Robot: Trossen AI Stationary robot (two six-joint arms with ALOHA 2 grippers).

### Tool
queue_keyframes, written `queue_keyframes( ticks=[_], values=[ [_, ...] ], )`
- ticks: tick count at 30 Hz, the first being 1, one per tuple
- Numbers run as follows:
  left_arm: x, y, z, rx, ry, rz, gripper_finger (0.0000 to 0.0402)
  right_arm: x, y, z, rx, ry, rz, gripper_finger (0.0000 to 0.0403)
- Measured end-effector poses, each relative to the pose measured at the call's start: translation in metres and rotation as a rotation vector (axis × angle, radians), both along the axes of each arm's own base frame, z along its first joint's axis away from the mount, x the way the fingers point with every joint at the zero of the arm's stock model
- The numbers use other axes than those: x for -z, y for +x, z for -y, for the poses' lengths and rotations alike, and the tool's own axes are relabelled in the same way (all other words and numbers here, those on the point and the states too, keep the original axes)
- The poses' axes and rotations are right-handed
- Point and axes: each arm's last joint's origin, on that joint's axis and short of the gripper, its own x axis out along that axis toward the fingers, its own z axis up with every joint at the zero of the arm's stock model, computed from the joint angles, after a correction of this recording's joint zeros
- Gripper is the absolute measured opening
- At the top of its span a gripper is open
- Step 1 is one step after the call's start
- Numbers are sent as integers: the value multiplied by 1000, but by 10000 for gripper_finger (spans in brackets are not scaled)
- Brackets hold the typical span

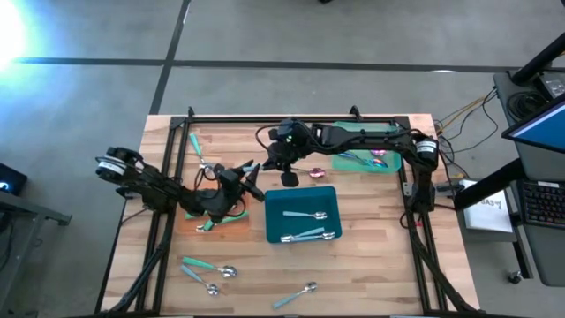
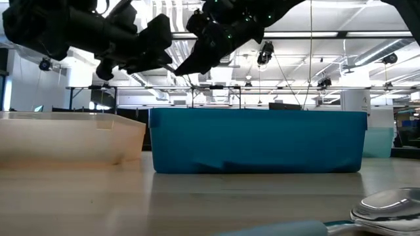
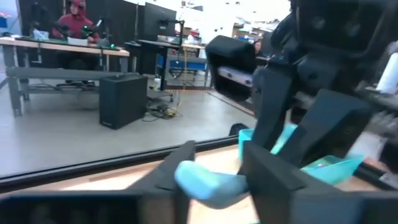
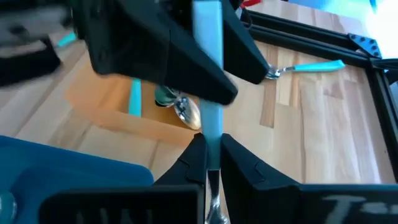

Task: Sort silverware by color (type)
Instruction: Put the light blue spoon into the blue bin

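Both grippers meet in mid-air above the table's middle, on one teal-handled utensil (image 4: 206, 93). My left gripper (image 1: 248, 174) comes from the left and my right gripper (image 1: 286, 176) from the right; the right is shut on it, the left still closing. The utensil's head is hidden, so I cannot tell spoon from fork. Below them a teal tray (image 1: 274, 231) holds teal-handled silverware (image 1: 305, 215). An orange tray (image 1: 237, 223) holds a teal-handled spoon (image 4: 180, 107). A green tray (image 1: 388, 165) at the far right holds purple-blue pieces (image 1: 375, 159). My left gripper is closing on the utensil's teal handle near its free end (image 3: 208, 185) between its two fingers (image 3: 267, 180), coming level from the table's left. The utensil is lifted clear of the table. My right gripper pinches the same utensil lower down, where teal handle meets silver neck (image 4: 210, 163), between its two fingers (image 4: 239, 163). The silver part runs back between the fingers, and the utensil lies along them.
Loose silverware lies on the wood: a teal fork (image 1: 196, 144) and spoon (image 1: 210, 166) at far left, a purple spoon (image 1: 314, 172) by the teal tray, several pieces (image 1: 208, 268) near the near edge. A black frame (image 1: 265, 117) borders the table.
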Motion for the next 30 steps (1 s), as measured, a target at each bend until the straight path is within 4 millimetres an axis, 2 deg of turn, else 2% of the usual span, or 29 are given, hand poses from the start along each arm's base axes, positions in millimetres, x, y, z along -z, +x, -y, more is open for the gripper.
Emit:
queue_keyframes(
  ticks=[3, 4, 14, 18, 25, 30],
  values=[
    [-3, 1, 1, 28, -7, 24, 34, 0, 0, 0, -7, -18, 2, 12],
    [-1, 1, 1, 22, 1, 1, 19, 0, 0, 0, -7, -9, -1, 7],
    [-3, 6, 0, 152, -6, 30, 15, -12, -9, -3, 18, 24, -22, 6],
    [-3, 7, 2, 219, -23, 53, 15, -32, -23, -3, 80, -20, -22, 15],
    [-5, 12, 5, 410, -57, 100, 15, -75, -54, -5, 247, -103, 27, 60],
    [-9, 23, 10, 513, -70, 117, 15, -88, -68, -9, 299, -35, 21, 89]
  ],
)
